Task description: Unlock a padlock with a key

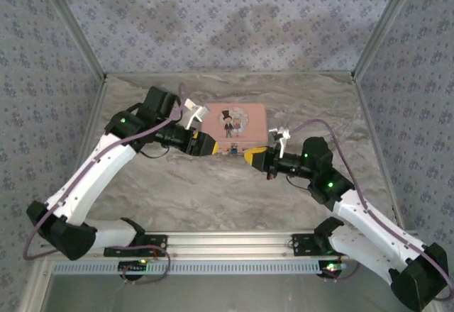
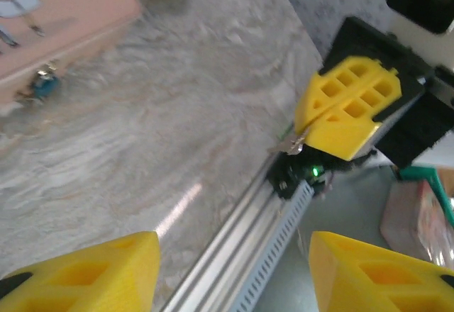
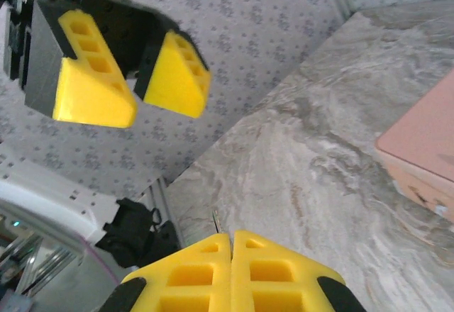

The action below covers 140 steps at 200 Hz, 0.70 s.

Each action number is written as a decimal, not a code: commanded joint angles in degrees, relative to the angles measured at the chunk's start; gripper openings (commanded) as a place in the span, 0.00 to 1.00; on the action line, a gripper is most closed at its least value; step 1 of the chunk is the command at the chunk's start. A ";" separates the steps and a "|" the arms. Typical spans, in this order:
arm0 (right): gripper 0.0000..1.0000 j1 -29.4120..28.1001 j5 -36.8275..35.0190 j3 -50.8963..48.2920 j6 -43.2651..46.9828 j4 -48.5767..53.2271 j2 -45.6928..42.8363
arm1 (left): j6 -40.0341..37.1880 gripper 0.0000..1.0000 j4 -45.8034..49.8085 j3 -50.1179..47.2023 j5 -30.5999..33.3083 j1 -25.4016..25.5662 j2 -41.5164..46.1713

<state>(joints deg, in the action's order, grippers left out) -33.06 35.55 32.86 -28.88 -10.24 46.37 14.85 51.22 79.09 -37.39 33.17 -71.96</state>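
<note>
Two grippers facing each other before pink tin (image 1: 234, 122). Fingers of left gripper (image 2: 234, 276) spread wide, nothing between. Fingers of right gripper (image 3: 232, 255) clenched on key (image 2: 287, 144), tip poking out beyond grip. Small blue padlock (image 2: 44, 85) at tin's front face, just above marble table (image 1: 213, 191), between both grippers, apart from each.

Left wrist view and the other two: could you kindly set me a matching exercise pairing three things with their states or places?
Things:
1. left gripper
2. right gripper
3. padlock

States or places:
A. shut on the key
B. at the pink tin's edge
C. open, holding nothing

Pairs: 1-C; 2-A; 3-B
</note>
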 commanded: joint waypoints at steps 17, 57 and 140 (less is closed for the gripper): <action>0.00 5.30 -7.16 4.17 1.56 5.09 1.16 | 11.94 0.68 -18.22 -12.48 9.20 -0.60 4.28; 0.00 9.87 -16.60 13.14 8.50 11.74 10.81 | 23.27 0.97 -38.35 -27.51 13.48 0.54 4.23; 0.00 13.64 -30.16 32.63 17.19 9.48 40.51 | 25.05 0.98 -64.44 -38.86 27.13 7.38 -5.90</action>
<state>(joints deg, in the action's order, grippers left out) -20.88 10.66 60.23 -15.05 -0.49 80.53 39.38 -0.47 41.93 -14.63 40.23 -74.72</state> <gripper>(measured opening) 0.059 0.980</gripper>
